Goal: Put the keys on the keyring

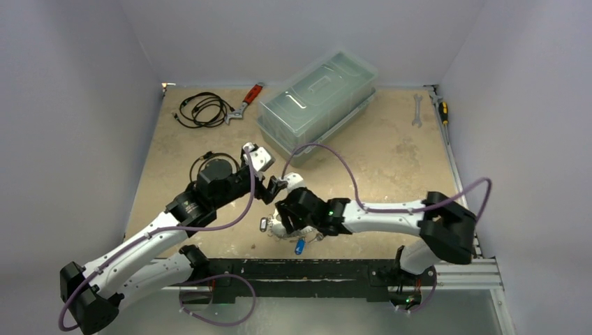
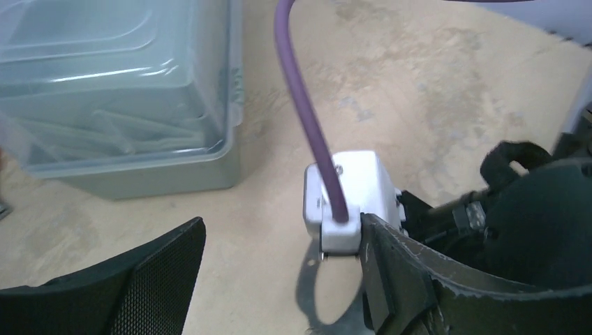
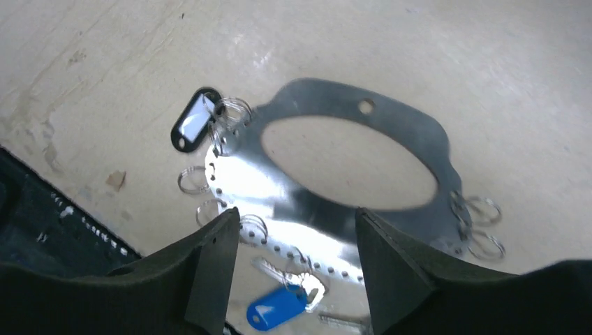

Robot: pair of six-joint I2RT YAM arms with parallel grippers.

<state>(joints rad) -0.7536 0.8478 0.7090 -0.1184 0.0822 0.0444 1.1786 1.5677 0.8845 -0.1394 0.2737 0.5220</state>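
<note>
The keyring [image 3: 335,209] is a shiny flat oval loop lying on the tan table, with rows of small holes and several little split rings along its rim. A silver key with a blue tag [image 3: 278,307] hangs at its near edge, and a black tag [image 3: 192,125] at its left end. My right gripper [image 3: 297,258] hovers open just above the ring's near edge, with nothing between its fingers. In the top view the ring [image 1: 279,229] is mostly hidden under the right gripper [image 1: 287,223]; the blue tag [image 1: 300,246] sticks out. My left gripper [image 1: 274,187] is open [image 2: 279,230] beside the right wrist, holding nothing.
A clear lidded plastic bin [image 1: 317,98] stands at the back centre. A coiled black cable [image 1: 202,108] and a red-handled adjustable wrench lie at the back left. A wrench [image 1: 417,109] and a screwdriver [image 1: 441,108] lie at the back right. The right wrist's white camera block [image 2: 345,199] touches my left gripper's right finger.
</note>
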